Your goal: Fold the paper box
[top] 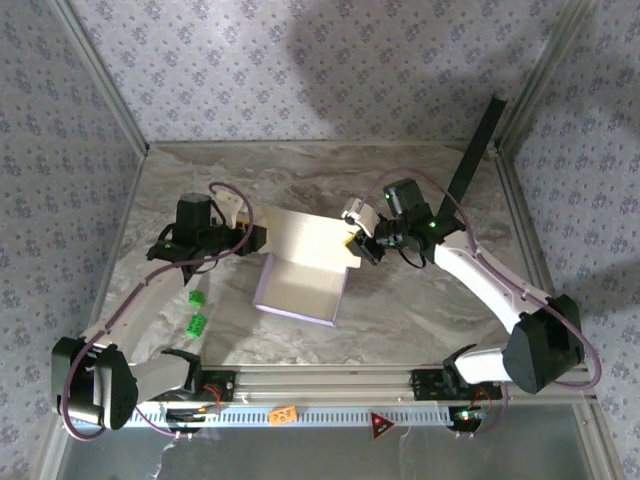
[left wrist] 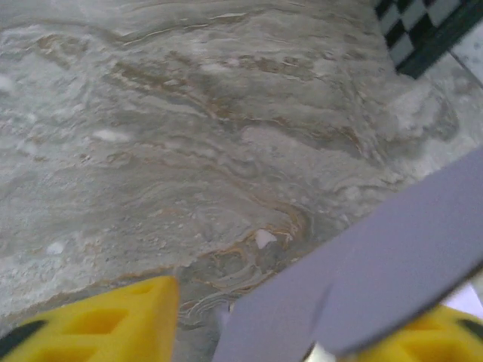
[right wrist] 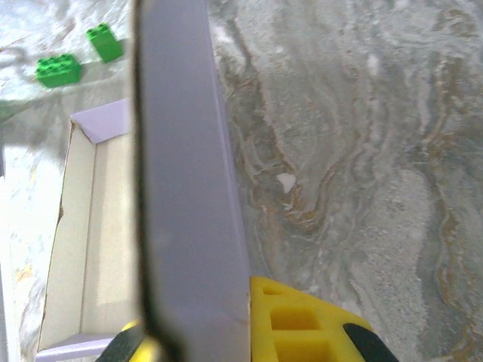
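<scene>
The paper box (top: pixel 300 285) lies mid-table as a half-formed tray, lavender outside and beige inside, with a beige lid panel (top: pixel 310 238) standing up at its far side. My right gripper (top: pixel 358 247) is at the panel's right edge. In the right wrist view the right gripper (right wrist: pixel 195 317) is shut on an upright lavender wall (right wrist: pixel 185 188), with the tray's beige inside (right wrist: pixel 83 249) to its left. My left gripper (top: pixel 255 238) sits at the panel's left edge. Seen from the left wrist, the left gripper (left wrist: pixel 294 317) is open, and a lavender flap (left wrist: pixel 392 264) lies near its right yellow finger (left wrist: pixel 438 335).
Two small green blocks (top: pixel 197 298) (top: pixel 196 324) lie left of the box, near the left arm. A long black panel (top: pixel 475 150) leans in the back right corner. Patterned walls close in the marble table (top: pixel 420 320) on three sides.
</scene>
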### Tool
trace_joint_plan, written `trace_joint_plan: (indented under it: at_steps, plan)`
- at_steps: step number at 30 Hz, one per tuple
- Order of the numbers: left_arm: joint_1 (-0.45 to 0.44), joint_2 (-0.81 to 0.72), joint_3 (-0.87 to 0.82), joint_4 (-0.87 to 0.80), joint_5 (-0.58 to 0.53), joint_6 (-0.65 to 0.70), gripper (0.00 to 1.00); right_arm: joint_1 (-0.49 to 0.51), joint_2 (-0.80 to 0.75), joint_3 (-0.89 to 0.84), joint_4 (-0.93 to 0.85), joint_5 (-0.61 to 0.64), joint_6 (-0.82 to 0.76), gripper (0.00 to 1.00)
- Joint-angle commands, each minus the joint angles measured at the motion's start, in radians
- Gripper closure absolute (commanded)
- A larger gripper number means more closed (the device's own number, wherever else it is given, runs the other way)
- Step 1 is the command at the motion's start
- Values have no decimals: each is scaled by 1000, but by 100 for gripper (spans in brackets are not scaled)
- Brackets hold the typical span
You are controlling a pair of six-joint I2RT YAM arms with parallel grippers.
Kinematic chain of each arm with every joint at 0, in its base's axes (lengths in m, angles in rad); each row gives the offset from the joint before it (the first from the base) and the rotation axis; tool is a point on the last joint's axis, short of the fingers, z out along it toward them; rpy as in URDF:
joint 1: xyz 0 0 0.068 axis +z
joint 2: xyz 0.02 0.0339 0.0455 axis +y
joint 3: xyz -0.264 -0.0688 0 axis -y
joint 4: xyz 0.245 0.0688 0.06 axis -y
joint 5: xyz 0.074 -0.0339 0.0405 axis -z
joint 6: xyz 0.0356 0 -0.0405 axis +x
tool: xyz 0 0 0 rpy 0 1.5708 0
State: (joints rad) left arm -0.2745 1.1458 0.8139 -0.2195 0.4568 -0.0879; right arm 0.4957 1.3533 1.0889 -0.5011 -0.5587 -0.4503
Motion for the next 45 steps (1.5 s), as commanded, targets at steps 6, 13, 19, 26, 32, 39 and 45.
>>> trace_joint_plan:
  at_steps: [6,13,19,26,32,39,45]
  plan:
    - [-18,-19,0,12,76,31,74,-57,68,69,-30,-117,-96,91]
    - [-26,17,1,5,58,25,79,-76,103,92,-16,-109,-111,89]
    - [-28,44,7,6,63,27,84,-78,111,89,7,-90,-94,80]
    - [-29,42,3,5,10,19,91,-61,57,39,98,106,131,51]
    - [-32,39,8,11,5,29,91,-41,-29,-31,148,259,410,48]
    - [-32,68,55,-11,10,75,91,-77,-90,-128,235,178,450,42]
    - [-35,123,104,-28,55,132,92,-137,-85,-233,434,84,368,45]
